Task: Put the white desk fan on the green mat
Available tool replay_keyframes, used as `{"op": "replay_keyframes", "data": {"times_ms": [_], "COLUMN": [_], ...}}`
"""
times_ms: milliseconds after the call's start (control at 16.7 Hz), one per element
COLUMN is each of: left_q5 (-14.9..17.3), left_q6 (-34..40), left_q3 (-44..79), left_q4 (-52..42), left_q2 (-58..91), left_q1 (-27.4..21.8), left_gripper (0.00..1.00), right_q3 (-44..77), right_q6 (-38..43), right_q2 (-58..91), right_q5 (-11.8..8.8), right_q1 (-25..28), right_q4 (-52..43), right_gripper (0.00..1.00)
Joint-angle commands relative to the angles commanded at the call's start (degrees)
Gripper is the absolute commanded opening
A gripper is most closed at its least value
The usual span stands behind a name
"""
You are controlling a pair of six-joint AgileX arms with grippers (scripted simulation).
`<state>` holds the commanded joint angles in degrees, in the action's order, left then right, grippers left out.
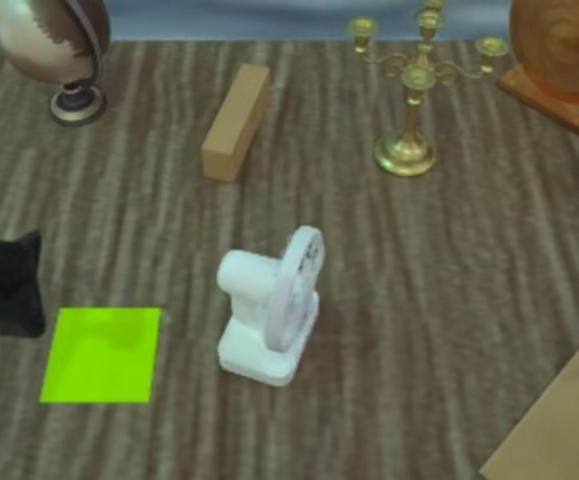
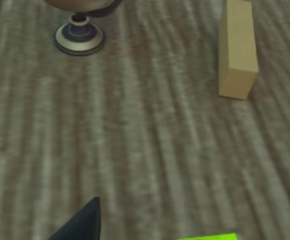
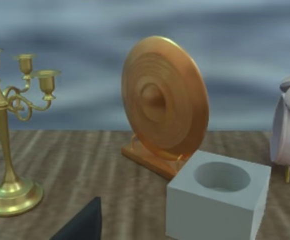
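Tool (image 1: 9, 285) on the left arm sits at the left edge of the bench, just beside the top-left corner of the green mat (image 1: 101, 355). Honestly can't tell if its fingers are apart or together; the top view gives a dark lump and the left wrist view only catches one black fingertip (image 2: 82, 225). The right tool isn't in the top view at all, and its own wrist view shows just one dark tip (image 3: 82, 225), so same story there.

The white desk fan (image 1: 269, 310) stands upright near the middle of the bench, to the right of the mat with a clear strip of bench between them. Nothing is holding it.

My guess at what could go wrong: the fan looks top-heavy, with that round head sitting over a smallish base, so a grab high on the grille or a sideways nudge could tip it. The mat is only a bit wider than the base, so a sloppy drop could leave a corner hanging off.

Other stuff is mostly well back: a globe (image 1: 54, 45) at the far left, a wooden block (image 1: 236, 122), a brass candelabra (image 1: 414, 90) and a wooden disc (image 1: 559, 45) at the far right. None of it blocks the short path from fan to mat.
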<state>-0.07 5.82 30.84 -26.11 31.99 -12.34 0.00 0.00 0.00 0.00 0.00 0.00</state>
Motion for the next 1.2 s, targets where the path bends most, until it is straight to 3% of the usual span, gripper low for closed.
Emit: {"op": "replay_keyframes", "data": {"times_ms": [720, 960, 1200], "left_q5": [0.3, 0.3, 0.3], "left_q6": [12.9, 15.4, 16.3], "left_q3": [68.4, 81.7, 86.4], "left_q4": [-47.1, -57.0, -60.8], "left_q2": [69.7, 83.5, 88.4], "left_q1": [-23.4, -28.2, -30.0], "left_gripper": [1.00, 1.00, 1.00], "right_q3": [0.0, 0.0, 0.0], "right_q6": [0.0, 0.0, 0.0], "right_q2": [0.0, 0.0, 0.0], "right_q5": [0.0, 0.0, 0.0], "right_q1": [0.0, 0.0, 0.0], "right_q4": [0.0, 0.0, 0.0], "right_gripper": [1.00, 1.00, 1.00]}}
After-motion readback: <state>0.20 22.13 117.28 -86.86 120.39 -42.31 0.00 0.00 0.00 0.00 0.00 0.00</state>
